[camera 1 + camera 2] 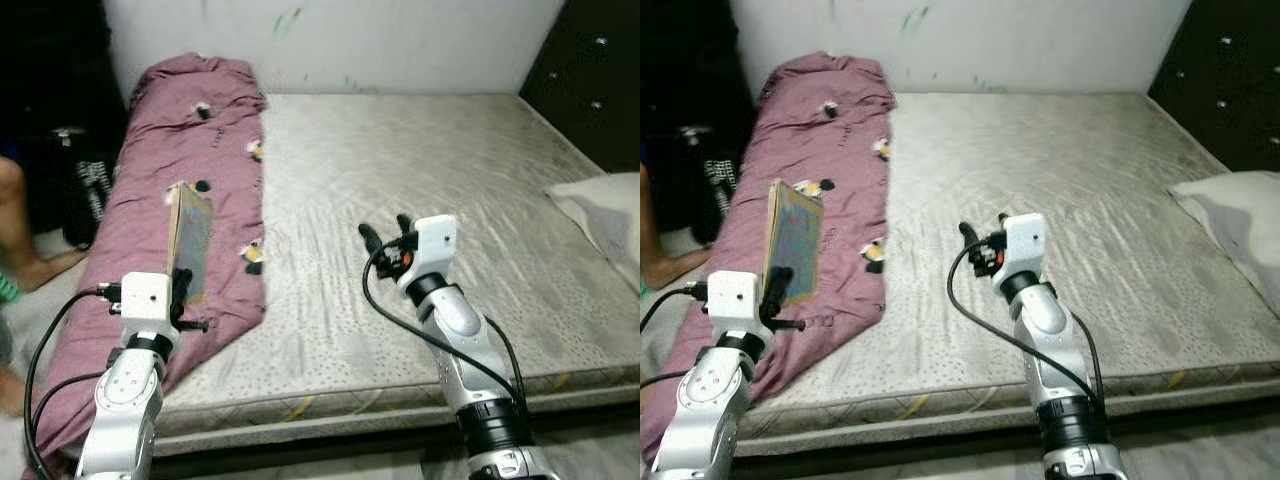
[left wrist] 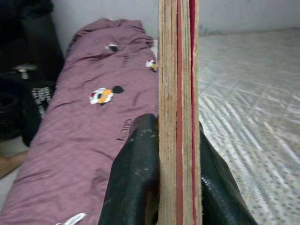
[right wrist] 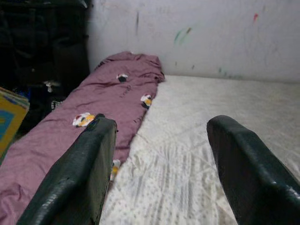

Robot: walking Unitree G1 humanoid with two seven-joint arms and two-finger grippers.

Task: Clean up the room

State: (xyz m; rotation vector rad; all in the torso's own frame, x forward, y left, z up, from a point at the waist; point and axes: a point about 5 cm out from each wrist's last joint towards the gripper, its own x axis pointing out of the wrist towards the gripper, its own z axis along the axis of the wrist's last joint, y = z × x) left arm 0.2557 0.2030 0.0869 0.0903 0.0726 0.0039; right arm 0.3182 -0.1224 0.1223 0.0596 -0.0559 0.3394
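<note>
The left tool [image 1: 181,283] is clenched on a thin book [image 1: 189,240], its two black fingers [image 2: 133,183] pressed against either cover near the lower edge, so the book stands upright above the tool with its colourful cover facing the robot's right. Directly beneath and beyond the left tool lies a mauve blanket [image 1: 190,150] printed with small cartoon figures, bunched lengthwise along the left side of the bed [image 1: 400,170]. Off to the left tool's right, the right tool [image 1: 385,235] hangs released over the bare grey mattress, its fingers [image 3: 79,173] spread wide with nothing between them. Past the right tool, at the bed's far right edge, rests a white pillow [image 1: 600,215]. To the left of the left tool, beside the bed, a person's bare leg [image 1: 25,245] stands on the floor.
</note>
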